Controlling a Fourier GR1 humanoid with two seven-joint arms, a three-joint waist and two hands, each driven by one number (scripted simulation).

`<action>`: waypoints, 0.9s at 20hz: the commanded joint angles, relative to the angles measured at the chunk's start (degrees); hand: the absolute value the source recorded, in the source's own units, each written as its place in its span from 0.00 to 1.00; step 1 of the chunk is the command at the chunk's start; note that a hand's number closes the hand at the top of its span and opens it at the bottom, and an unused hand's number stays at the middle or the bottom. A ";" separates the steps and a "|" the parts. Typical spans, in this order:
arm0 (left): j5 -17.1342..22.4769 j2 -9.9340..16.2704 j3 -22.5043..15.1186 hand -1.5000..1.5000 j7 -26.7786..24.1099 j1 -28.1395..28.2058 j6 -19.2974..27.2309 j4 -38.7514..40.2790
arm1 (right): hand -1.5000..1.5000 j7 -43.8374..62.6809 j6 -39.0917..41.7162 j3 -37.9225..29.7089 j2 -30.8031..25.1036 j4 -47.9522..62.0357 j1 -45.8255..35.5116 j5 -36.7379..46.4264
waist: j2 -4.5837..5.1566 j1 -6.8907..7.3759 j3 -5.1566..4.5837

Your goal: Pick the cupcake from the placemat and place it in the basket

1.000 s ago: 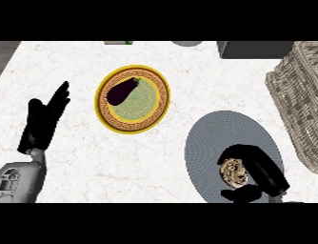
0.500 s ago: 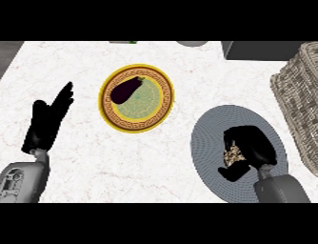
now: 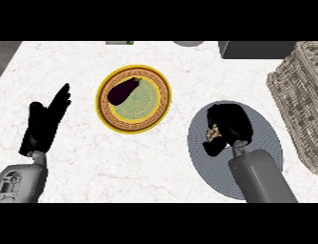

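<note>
On the round grey placemat (image 3: 263, 138) at the right, my right hand (image 3: 231, 122) is curled round the cupcake (image 3: 211, 133). Only a brown and tan sliver of the cupcake shows at the hand's left side. The wicker basket (image 3: 309, 102) stands at the right edge, just right of the placemat. Over the counter at the left, my left hand (image 3: 44, 122) rests open with fingers up.
A yellow patterned plate (image 3: 151, 112) holding a dark eggplant (image 3: 122, 90) lies left of the placemat. A dark box (image 3: 256, 48) and a grey round thing (image 3: 188, 43) sit at the counter's far edge. The counter's left edge runs near my left hand.
My right hand with the cupcake has moved away from me across the placemat, and its forearm has come further into view. The left hand has hardly shifted.
</note>
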 commanded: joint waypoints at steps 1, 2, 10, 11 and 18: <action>-0.68 0.22 0.02 0.50 0.50 1.46 0.73 -2.14 | 1.00 2.22 1.13 -2.87 2.77 -6.97 -0.27 -7.14 | -0.22 -0.35 0.09; 0.08 0.51 0.36 0.50 0.85 -1.39 -0.51 1.05 | 1.00 5.40 0.34 0.38 2.80 -8.05 -1.27 -10.69 | -0.08 -0.38 0.08; 0.76 1.18 1.20 0.50 -0.41 0.30 -1.13 0.35 | 1.00 20.35 0.01 -1.01 2.90 -32.03 -5.65 -25.40 | -0.53 -0.75 0.02; -1.71 -0.50 -0.42 0.50 -0.70 0.50 1.14 1.81 | 1.00 18.28 3.09 -7.85 2.90 -34.14 -7.59 -26.66 | -0.41 -1.53 0.04; -1.30 -0.40 -0.86 0.50 -1.30 3.39 -0.12 -1.00 | 1.00 31.62 10.99 -16.38 -0.68 -37.52 -23.15 -29.94 | -0.07 -0.06 0.05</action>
